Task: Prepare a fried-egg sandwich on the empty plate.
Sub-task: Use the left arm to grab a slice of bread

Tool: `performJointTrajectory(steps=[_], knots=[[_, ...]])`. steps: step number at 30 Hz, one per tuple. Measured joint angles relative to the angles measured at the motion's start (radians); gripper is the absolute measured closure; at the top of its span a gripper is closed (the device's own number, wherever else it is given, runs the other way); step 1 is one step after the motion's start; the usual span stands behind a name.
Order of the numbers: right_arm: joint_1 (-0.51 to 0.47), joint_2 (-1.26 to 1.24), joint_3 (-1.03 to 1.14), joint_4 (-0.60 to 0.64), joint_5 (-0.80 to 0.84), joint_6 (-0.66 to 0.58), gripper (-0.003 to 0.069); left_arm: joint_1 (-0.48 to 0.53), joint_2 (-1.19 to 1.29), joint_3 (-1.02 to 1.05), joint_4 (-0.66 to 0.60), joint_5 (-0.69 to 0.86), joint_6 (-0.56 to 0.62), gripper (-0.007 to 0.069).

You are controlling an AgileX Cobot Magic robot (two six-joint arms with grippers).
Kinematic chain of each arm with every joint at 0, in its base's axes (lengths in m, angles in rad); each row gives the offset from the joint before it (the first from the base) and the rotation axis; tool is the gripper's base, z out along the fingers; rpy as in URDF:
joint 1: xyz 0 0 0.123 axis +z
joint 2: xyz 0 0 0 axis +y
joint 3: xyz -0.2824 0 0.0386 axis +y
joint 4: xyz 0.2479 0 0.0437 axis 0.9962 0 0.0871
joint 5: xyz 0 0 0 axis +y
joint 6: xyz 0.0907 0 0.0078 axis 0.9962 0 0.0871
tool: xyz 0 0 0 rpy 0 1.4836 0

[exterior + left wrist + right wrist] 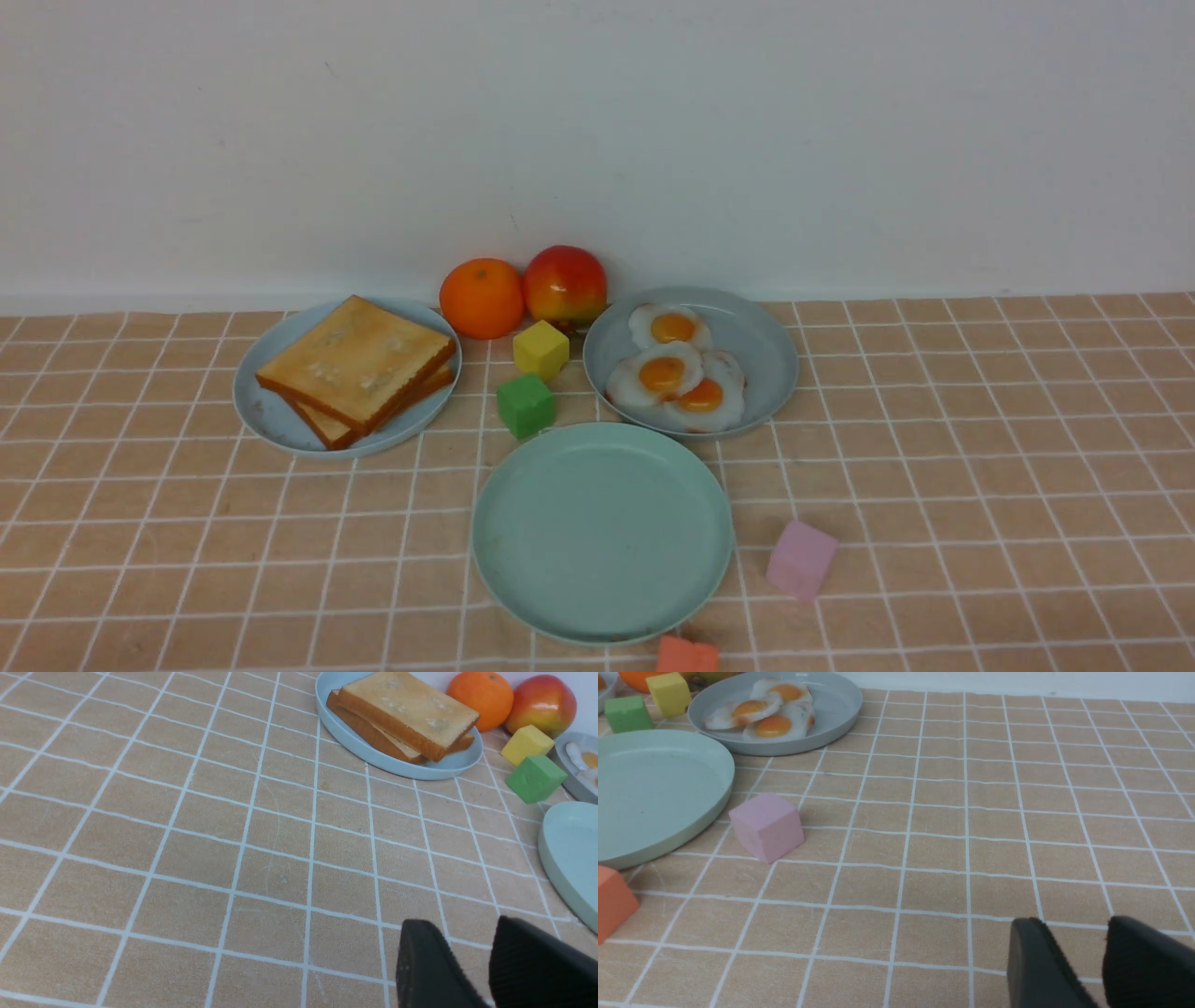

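Two golden toast slices (355,359) lie stacked on a pale sky-blue plate (271,420) at the back left. Three fried eggs (663,373) with orange yolks lie on a grey-blue plate (761,345) at the back right. The mint-green plate (602,532) sits empty in front, between them. Neither gripper shows in the front view. My left gripper (462,926) hovers over bare cloth, jaws apart and empty, with the toast (411,711) far ahead. My right gripper (1071,924) is also apart and empty over cloth, with the eggs (761,711) far ahead.
An orange (482,297) and an apple (565,285) stand at the back between the plates. A yellow cube (541,349) and a green cube (525,404) sit behind the mint plate. A pink cube (801,558) and an orange-red cube (686,655) lie by its front right.
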Motion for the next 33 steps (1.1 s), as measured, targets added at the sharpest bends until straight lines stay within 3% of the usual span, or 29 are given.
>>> performJointTrajectory(steps=[2, 10, 15, 19, 22, 23, 24, 29, 33], knots=[[0.0, 0.0, 0.0, 0.0, 0.0, 0.0, 0.0419, 0.0, 0.0, 0.0, -0.014, -0.03, -0.011, 0.0397], [0.0, 0.0, 0.0, 0.0, 0.001, 0.0, 0.0419, 0.0, 0.0, 0.0, -0.37, -0.271, -0.209, 0.039], [0.0, 0.0, 0.0, 0.0, 0.001, 0.0, 0.0419, 0.0, 0.0, 0.0, -0.429, -0.377, -0.235, 0.039], [0.0, 0.0, 0.0, 0.0, 0.001, 0.0, 0.0419, 0.0, 0.0, -0.037, -0.438, -0.312, -0.247, 0.0435], [0.0, 0.0, 0.0, 0.0, 0.001, 0.0, 0.0419, 0.0, 0.074, -0.153, -0.437, -0.181, -0.186, 0.0564], [0.0, 0.0, 0.0, 0.0, 0.001, 0.0, 0.0419, 0.0, 0.082, -0.16, -0.437, -0.174, -0.179, 0.0572], [0.0, 0.0, 0.0, 0.0, 0.001, 0.0, 0.0419, 0.0, 0.141, -0.216, -0.434, -0.121, -0.114, 0.0624], [0.0, 0.0, 0.0, 0.0, 0.001, 0.0, 0.0419, -0.016, 0.403, -0.447, -0.434, 0.144, 0.208, 0.0638], [0.0, 0.0, 0.003, 0.044, -0.024, 0.019, 0.0419, -0.113, 0.552, -0.582, -0.425, 0.31, 0.33, 0.0638]])
